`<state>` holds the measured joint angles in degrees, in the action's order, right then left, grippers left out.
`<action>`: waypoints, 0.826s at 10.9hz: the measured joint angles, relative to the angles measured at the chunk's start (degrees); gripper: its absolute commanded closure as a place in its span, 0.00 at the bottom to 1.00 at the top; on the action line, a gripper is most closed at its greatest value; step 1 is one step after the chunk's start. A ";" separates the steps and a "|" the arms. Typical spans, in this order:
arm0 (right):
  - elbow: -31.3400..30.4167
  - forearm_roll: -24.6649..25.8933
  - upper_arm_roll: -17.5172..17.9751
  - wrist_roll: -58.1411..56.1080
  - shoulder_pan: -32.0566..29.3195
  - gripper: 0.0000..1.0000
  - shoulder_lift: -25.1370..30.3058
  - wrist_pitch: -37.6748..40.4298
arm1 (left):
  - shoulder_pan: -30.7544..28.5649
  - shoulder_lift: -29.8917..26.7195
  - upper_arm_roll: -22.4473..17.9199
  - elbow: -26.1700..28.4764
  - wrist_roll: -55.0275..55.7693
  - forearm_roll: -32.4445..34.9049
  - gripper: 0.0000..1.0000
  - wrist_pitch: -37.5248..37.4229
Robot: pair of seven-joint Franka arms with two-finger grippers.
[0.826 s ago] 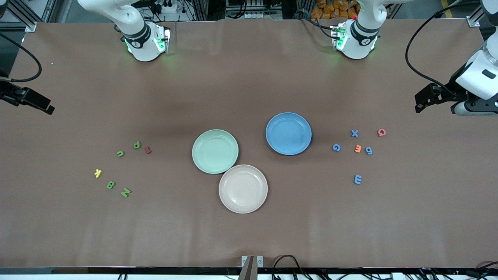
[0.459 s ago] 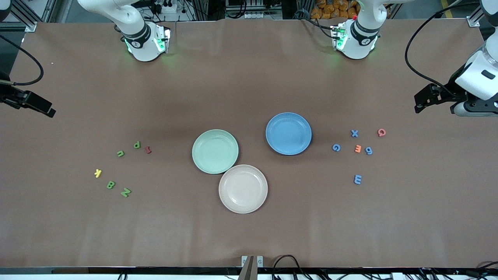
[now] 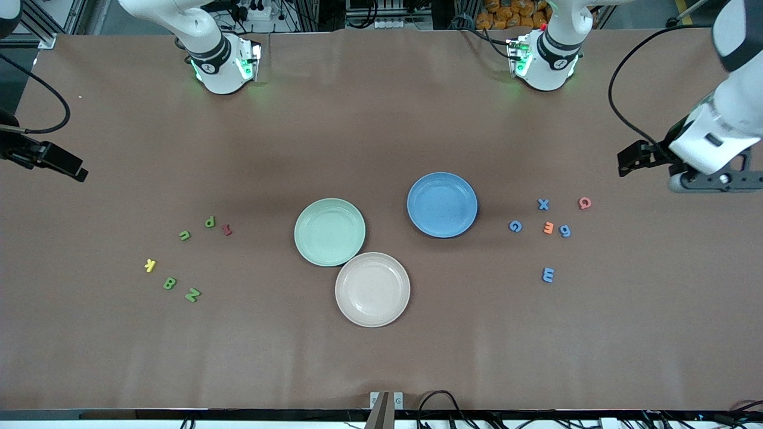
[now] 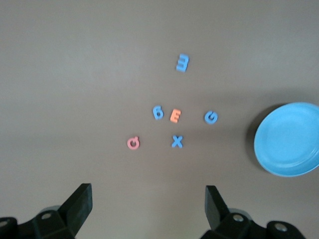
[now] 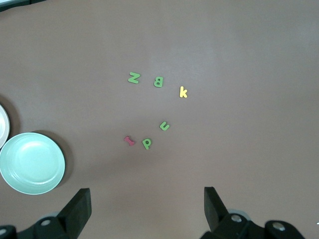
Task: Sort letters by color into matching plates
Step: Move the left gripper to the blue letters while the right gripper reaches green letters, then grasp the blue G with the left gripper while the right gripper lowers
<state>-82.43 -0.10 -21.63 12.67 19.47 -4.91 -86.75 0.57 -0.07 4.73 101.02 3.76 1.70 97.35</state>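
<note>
In the front view, three plates sit mid-table: the mint green plate (image 3: 329, 232), the blue plate (image 3: 442, 204) toward the left arm's end from it and farther from the camera, and a beige-pink plate (image 3: 372, 289) touching the green plate's rim, nearer the camera. Toward the right arm's end from the green plate lie the green p (image 3: 210, 221), green n (image 3: 185, 235), green B (image 3: 170, 283) and green Z (image 3: 192, 294), mixed with a red letter (image 3: 227, 229) beside the p and a yellow k (image 3: 150, 265). Toward the left arm's end from the blue plate lie the blue X (image 3: 543, 204), blue G (image 3: 515, 226), blue 6 (image 3: 565, 230) and blue E (image 3: 548, 274), with an orange E (image 3: 548, 227) just beside the 6 and a pink letter (image 3: 585, 202). The left gripper (image 3: 632, 161) hangs over bare brown table covering (image 3: 381, 119) past the pink letter; the right gripper (image 3: 56, 161) hangs at the table's edge. Cables and racks line the table's base end. In the left wrist view, the left gripper's fingers (image 4: 79, 204) stand wide apart, empty, above the blue letters and the blue plate's rim (image 4: 264, 159). In the right wrist view, the right gripper's fingers (image 5: 79, 206) stand likewise spread and empty, over the green letters, with the green plate's rim (image 5: 57, 174) and a sliver of the beige-pink plate (image 5: 3, 124) in sight.
</note>
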 measured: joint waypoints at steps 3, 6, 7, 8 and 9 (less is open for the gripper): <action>-2.15 -0.01 0.01 0.00 0.01 0.00 -0.13 -3.98 | 0.13 2.85 1.85 6.55 0.04 0.00 0.00 6.95; -10.64 -0.02 -0.10 0.03 -0.09 0.00 -0.18 -13.98 | 0.25 6.00 2.66 12.43 0.36 0.00 0.00 17.29; -13.39 -0.02 -0.15 0.04 -0.13 0.00 -0.19 -16.56 | 0.26 6.50 2.80 14.70 0.36 -0.03 0.00 21.20; -15.97 -0.02 -0.20 0.13 -0.27 0.00 -0.21 -19.21 | 0.30 6.92 3.62 17.12 0.29 -0.04 0.00 25.01; -18.16 -0.05 -0.31 0.17 -0.50 0.00 -0.22 -21.68 | 0.50 7.36 5.10 19.18 0.25 -0.04 0.00 27.84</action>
<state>-100.59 -0.15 -21.94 12.85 18.97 -5.13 -108.43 1.07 7.29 9.83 120.20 4.01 1.65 125.18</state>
